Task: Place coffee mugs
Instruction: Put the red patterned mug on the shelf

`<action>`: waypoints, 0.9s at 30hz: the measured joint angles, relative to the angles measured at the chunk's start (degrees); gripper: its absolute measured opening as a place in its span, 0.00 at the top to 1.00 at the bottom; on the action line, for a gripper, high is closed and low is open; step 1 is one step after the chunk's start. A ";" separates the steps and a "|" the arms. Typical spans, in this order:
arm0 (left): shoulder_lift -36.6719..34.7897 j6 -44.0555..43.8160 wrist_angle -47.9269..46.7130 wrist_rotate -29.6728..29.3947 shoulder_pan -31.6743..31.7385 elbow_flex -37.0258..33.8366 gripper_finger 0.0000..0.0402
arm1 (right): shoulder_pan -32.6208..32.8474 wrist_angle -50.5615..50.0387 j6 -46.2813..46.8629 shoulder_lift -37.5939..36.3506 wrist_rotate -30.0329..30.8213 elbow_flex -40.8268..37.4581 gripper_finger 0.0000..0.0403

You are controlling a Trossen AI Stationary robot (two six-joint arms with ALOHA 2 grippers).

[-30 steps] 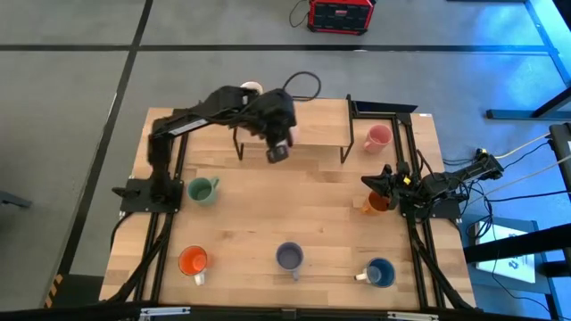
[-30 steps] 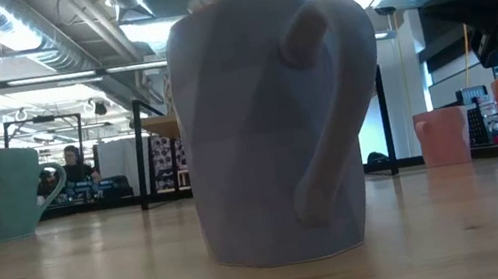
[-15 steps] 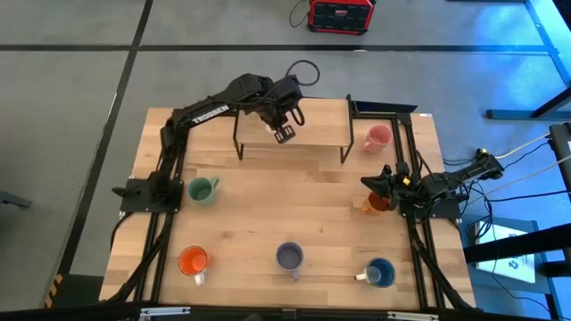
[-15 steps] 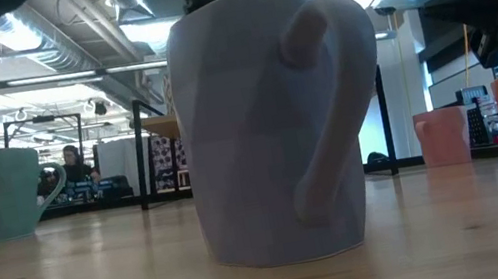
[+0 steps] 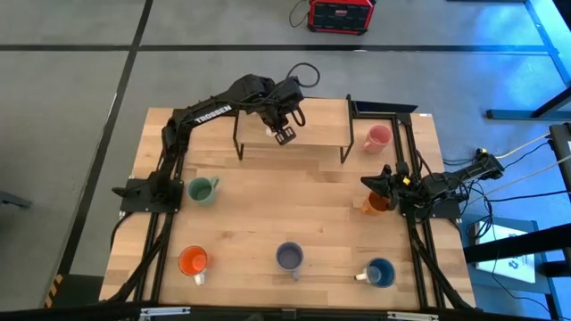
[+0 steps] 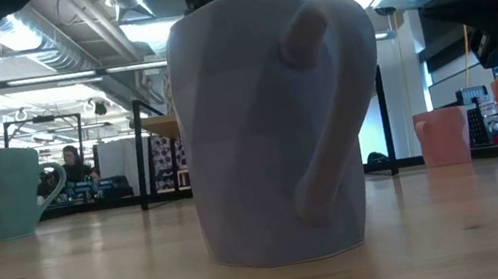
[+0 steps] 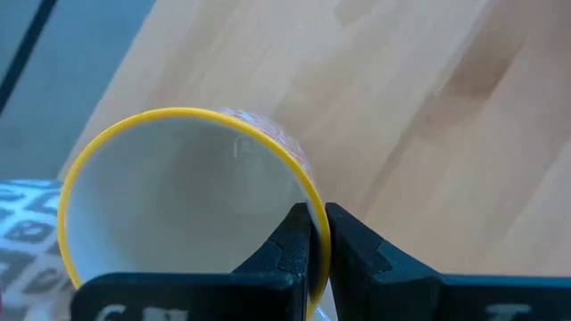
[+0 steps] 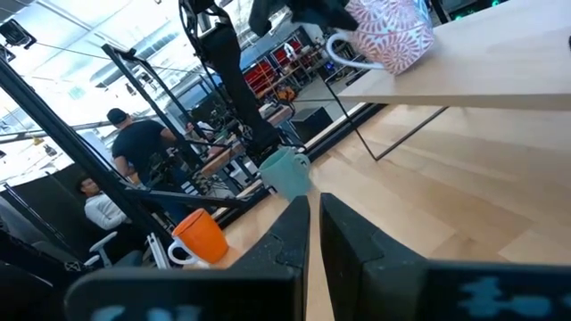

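My left gripper (image 5: 284, 134) reaches over the raised wooden shelf (image 5: 317, 125) at the table's far middle, shut on a white mug with a pink leaf pattern and a yellow rim (image 7: 192, 205). The right wrist view shows this mug (image 8: 393, 34) tilted at the shelf top; whether its base touches the shelf I cannot tell. My right gripper (image 5: 368, 183) waits shut at the table's right side, next to the amber orange mug (image 5: 376, 202). My left gripper pinches the mug's rim wall (image 7: 314, 209), one finger inside the mug and one outside. The fingers come slanting down from above. The mug hangs tilted below them, its mouth toward the wrist camera, low over the shelf top.
On the table stand a pale green mug (image 5: 203, 190), a bright orange mug (image 5: 193, 260), a lavender-grey mug (image 5: 289, 257), a blue mug (image 5: 381, 272) and a pink mug (image 5: 377, 137). The table's middle between them is bare wood. People sit in the room beyond.
My left gripper has carried the patterned mug from the shelf's near edge toward the table's far edge and down over the shelf top, rolling somewhat. Over the last half second it has moved only slowly.
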 joint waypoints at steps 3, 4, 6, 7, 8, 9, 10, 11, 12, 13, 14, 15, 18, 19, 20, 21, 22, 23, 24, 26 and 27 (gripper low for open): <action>0.46 -0.70 1.94 -0.71 0.00 0.00 0.95 | 0.01 0.00 0.00 0.00 -0.01 0.00 0.95; 0.53 -1.12 2.36 -0.98 0.11 0.00 0.95 | 0.00 0.00 0.00 0.00 -0.01 0.00 0.95; 0.52 -1.62 2.39 -0.65 0.39 0.00 0.95 | 0.02 0.00 0.00 0.00 -0.01 0.00 0.95; 0.52 -1.68 2.55 -0.57 0.43 0.00 0.95 | 0.02 0.00 0.00 0.00 -0.01 0.00 0.95; 0.53 -1.82 2.63 -0.67 0.43 0.00 0.95 | 0.00 0.00 0.02 0.00 -0.01 0.00 0.95; 0.53 -1.98 2.82 -0.88 0.43 -0.02 0.95 | 0.02 0.00 0.10 0.00 -0.01 0.00 0.95; 0.54 -2.06 3.18 -0.96 0.40 -0.03 0.94 | 0.01 0.00 0.15 0.00 -0.01 0.00 0.95; 0.58 -2.09 3.67 -0.93 0.38 -0.08 0.93 | 0.00 0.00 0.15 0.00 -0.10 0.00 0.95; 0.64 -2.12 4.29 -0.83 0.39 -0.09 0.91 | 0.02 0.00 0.17 0.00 -0.32 0.00 0.95; 0.67 -2.12 4.67 -0.86 0.41 -0.09 0.89 | 0.02 0.00 0.16 0.00 -0.43 0.00 0.95; 0.68 -2.12 4.85 -0.84 0.53 -0.09 0.87 | 0.01 0.00 0.17 0.00 -0.41 0.00 0.95; 0.68 -2.15 4.88 -0.80 0.65 -0.09 0.85 | 0.02 0.00 0.17 0.00 -0.43 0.00 0.95; 0.66 -2.15 4.84 -0.83 1.07 -0.09 0.80 | 0.02 0.00 0.20 0.00 -0.43 0.00 0.95; 0.66 -2.15 4.85 -0.83 1.18 -0.09 0.78 | 0.02 0.00 0.24 0.00 -0.41 0.00 0.95; 0.66 -2.13 4.94 -0.89 1.22 -0.09 0.77 | 0.00 0.00 0.32 0.00 -0.41 0.00 0.95; 0.66 -2.11 5.08 -1.22 1.31 -0.09 0.75 | 0.02 0.00 0.41 0.00 -0.43 0.00 0.95; 0.66 -2.10 5.28 -1.89 1.35 -0.09 0.74 | 0.02 0.00 0.42 0.02 -0.41 0.00 0.95; 0.66 -2.08 5.44 -2.72 1.35 -0.09 0.73 | 0.02 0.00 0.42 0.00 -0.42 0.00 0.95; 0.66 -2.05 5.58 -3.56 1.36 -0.09 0.73 | 0.01 0.01 0.43 0.00 -0.42 0.00 0.95; 0.66 -1.69 5.91 -4.66 1.63 -0.09 0.72 | 0.02 0.15 0.42 0.00 -0.42 -0.02 0.95; 0.66 -1.64 5.91 -5.12 1.69 -0.09 0.72 | 0.00 0.16 0.42 0.00 -0.41 -0.02 0.95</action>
